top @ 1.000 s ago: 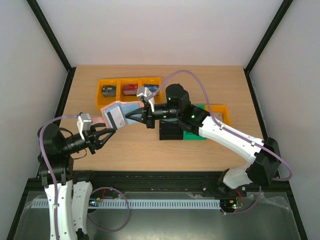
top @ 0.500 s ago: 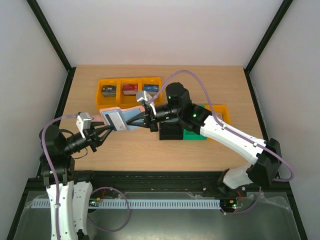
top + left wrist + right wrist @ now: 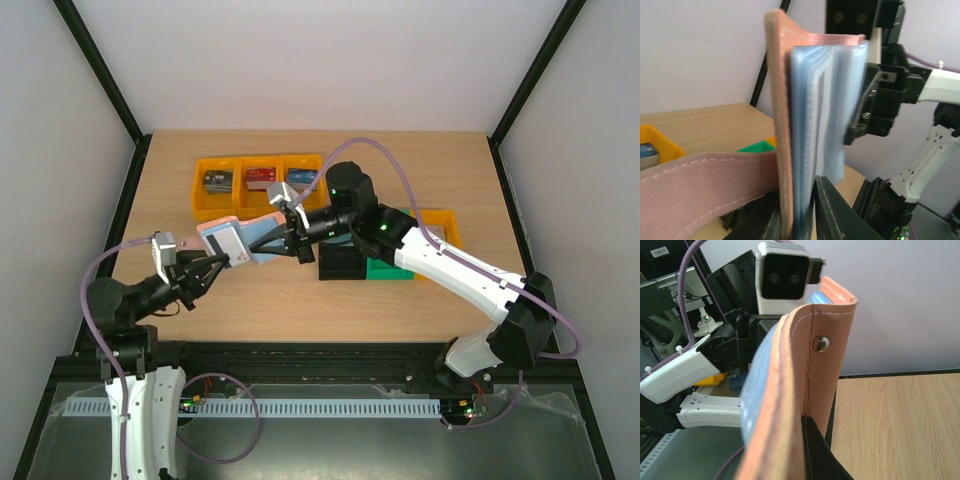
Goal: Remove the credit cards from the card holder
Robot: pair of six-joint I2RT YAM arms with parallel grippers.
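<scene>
The card holder (image 3: 232, 240) hangs open in the air over the table's left half, held from both sides. Its pinkish-brown cover (image 3: 782, 100) and pale blue sleeves stand upright in the left wrist view. My left gripper (image 3: 213, 266) comes from the near left, and its jaws (image 3: 797, 220) press on the cover and several sleeves. My right gripper (image 3: 282, 233) is shut on the other leather flap (image 3: 825, 365), with one black finger (image 3: 816, 450) showing. A greyish credit card face (image 3: 230, 244) shows inside the holder. No card can be made out in the wrist views.
Three joined yellow bins (image 3: 258, 160) at the back left hold small flat items. A black box (image 3: 340, 264) beside a green bin (image 3: 388, 271) sits under the right arm. Another yellow bin (image 3: 441, 222) lies to the right of it.
The holder and the right gripper have drifted slightly nearer. The left gripper has stayed in place, and its jaws have narrowed onto the holder.
</scene>
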